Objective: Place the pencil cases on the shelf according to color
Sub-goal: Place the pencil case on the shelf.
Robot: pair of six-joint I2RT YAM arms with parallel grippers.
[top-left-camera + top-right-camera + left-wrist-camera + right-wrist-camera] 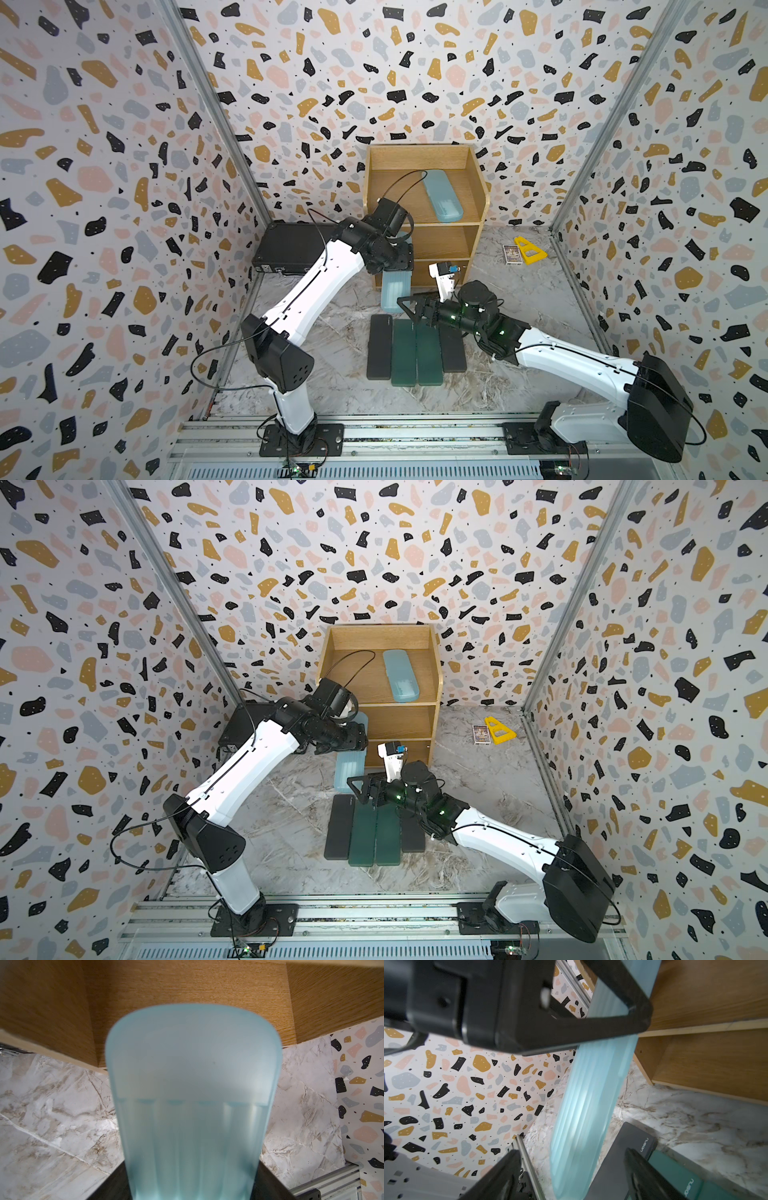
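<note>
My left gripper [398,261] is shut on a translucent light blue pencil case [395,291], which hangs lengthwise off the shelf's [415,157] lower left front. In the left wrist view that case [193,1084] fills the middle, with the fingers dark at its sides. My right gripper [572,1178] is open, and the case's free end [591,1105] sits between the fingers with gaps on both sides. A second blue case [442,195] lies on the top tier. On the floor lie two green cases [417,357] side by side, flanked by black cases [379,353] [454,353].
A large black briefcase [291,249] lies left of the shelf, behind my left arm. A yellow triangular piece [528,249] and a small card box [510,254] lie to the shelf's right. A white device [442,276] is mounted on my right arm.
</note>
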